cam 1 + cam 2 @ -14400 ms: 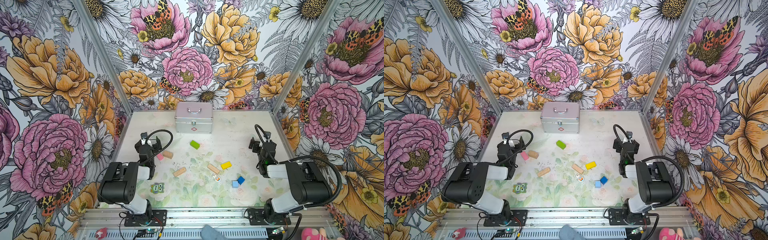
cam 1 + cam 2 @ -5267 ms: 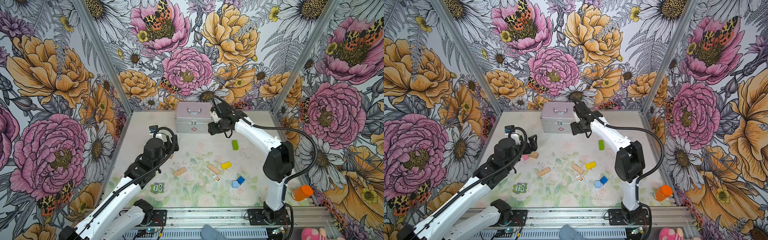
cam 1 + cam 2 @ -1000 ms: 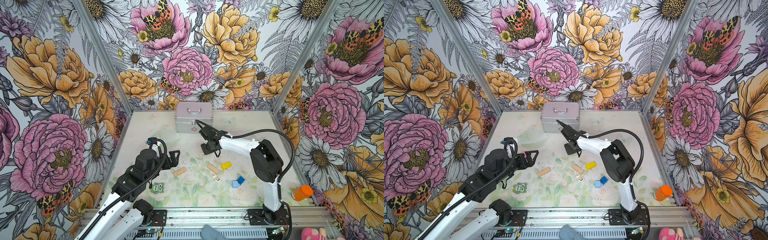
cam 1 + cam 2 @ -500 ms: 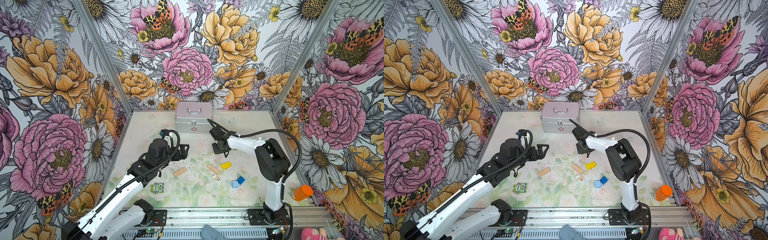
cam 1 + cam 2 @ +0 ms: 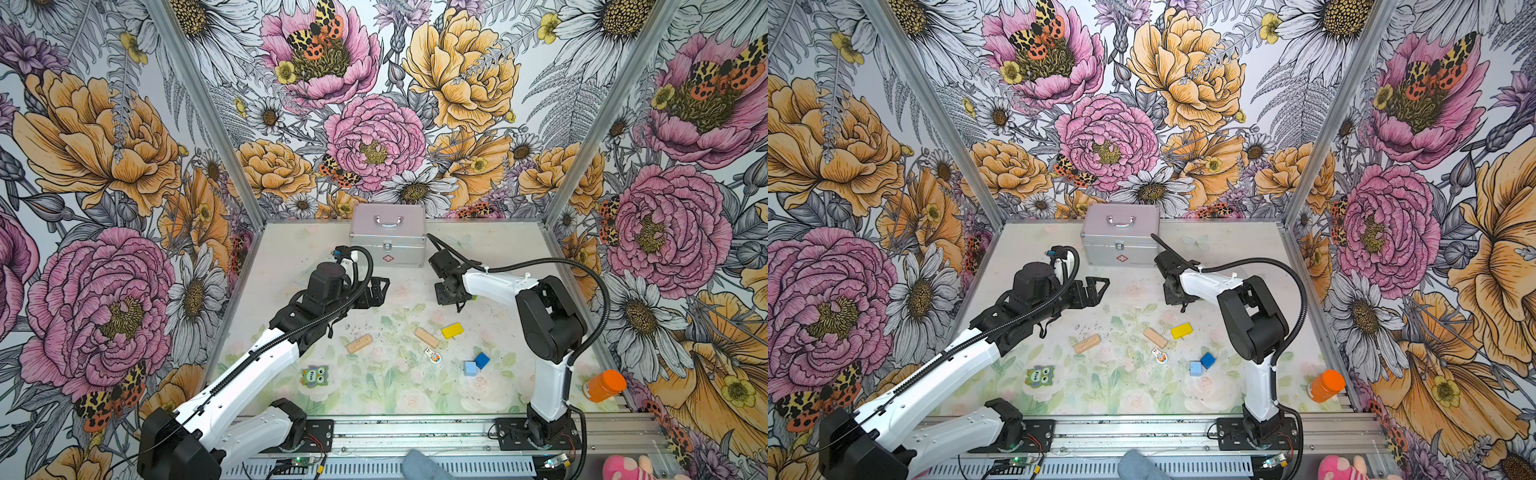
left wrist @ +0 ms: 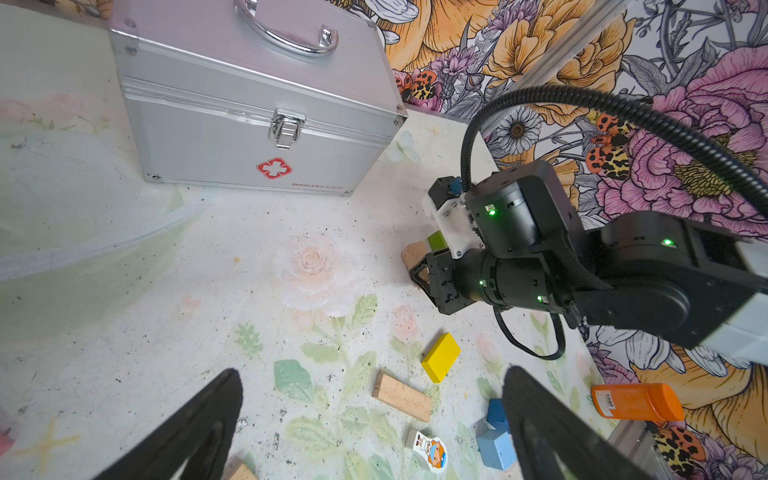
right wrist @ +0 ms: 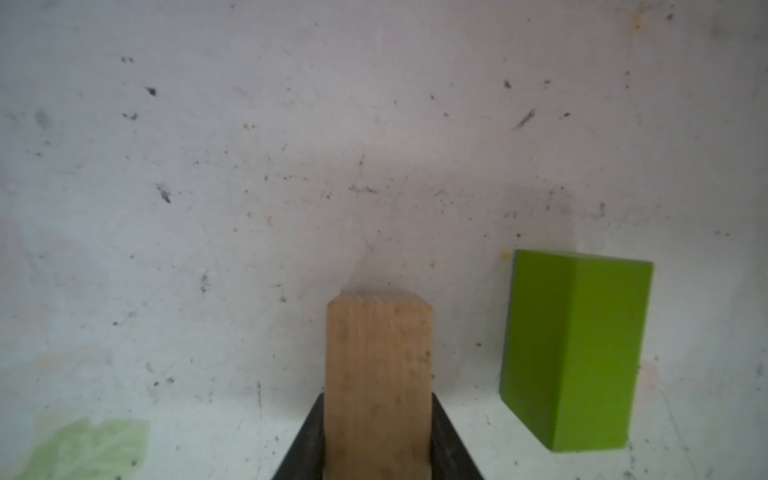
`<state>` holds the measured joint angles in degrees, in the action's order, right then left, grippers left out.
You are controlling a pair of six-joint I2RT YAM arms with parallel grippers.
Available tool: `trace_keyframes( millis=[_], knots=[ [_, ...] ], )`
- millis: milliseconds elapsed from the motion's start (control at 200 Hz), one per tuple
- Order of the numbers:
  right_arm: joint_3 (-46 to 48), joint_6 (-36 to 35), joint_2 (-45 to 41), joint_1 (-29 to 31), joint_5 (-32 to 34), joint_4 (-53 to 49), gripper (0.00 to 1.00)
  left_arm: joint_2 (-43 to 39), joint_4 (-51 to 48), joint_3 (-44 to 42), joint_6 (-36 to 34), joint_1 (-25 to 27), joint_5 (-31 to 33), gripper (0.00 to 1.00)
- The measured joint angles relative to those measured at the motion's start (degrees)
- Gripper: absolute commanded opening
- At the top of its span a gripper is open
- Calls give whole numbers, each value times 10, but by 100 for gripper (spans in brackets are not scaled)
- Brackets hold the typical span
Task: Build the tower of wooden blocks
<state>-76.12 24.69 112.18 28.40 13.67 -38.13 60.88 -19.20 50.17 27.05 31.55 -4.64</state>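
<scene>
As we check both top views, left claw [image 5: 379, 291] hangs wide open, empty, over the worktop [image 5: 374, 399]; right claw [image 5: 451, 299] sits low near the silver case [image 5: 388, 237]. Left wrist: we see yellow block [image 6: 441, 357] and tan brick [image 6: 402, 397] lying loose on the worktop. Right wrist: right claw pinches a tan block [image 7: 378, 374], green block [image 7: 577, 349] just beside, not touching.

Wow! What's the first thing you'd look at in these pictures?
The giant pink and orange flowers on the walls jump out first, all around the table. Next comes the shiny silver case at the back middle. Close by it, the right gripper pinches a tan block, with a green block standing beside it.
</scene>
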Motion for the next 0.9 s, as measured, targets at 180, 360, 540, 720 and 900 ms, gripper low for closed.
trace_keyframes(
  millis=[180, 360, 540, 720, 900],
  knots=[
    [1, 4, 0, -11, 1, -2, 27, 25, 16, 19, -3, 0, -11, 99],
    [1, 4, 0, -23, 1, -2, 28, 41, 21, 24, -5, 0, -16, 99],
    [1, 6, 0, -30, 0, -2, 33, 57, 21, 42, -7, 0, -20, 99],
    [1, 6, 0, -30, 0, -7, 45, 61, 24, 53, -9, 0, -24, 99],
    [1, 8, -1, -30, -4, -16, 51, 67, 23, 53, -12, 0, -24, 99]
  ],
)
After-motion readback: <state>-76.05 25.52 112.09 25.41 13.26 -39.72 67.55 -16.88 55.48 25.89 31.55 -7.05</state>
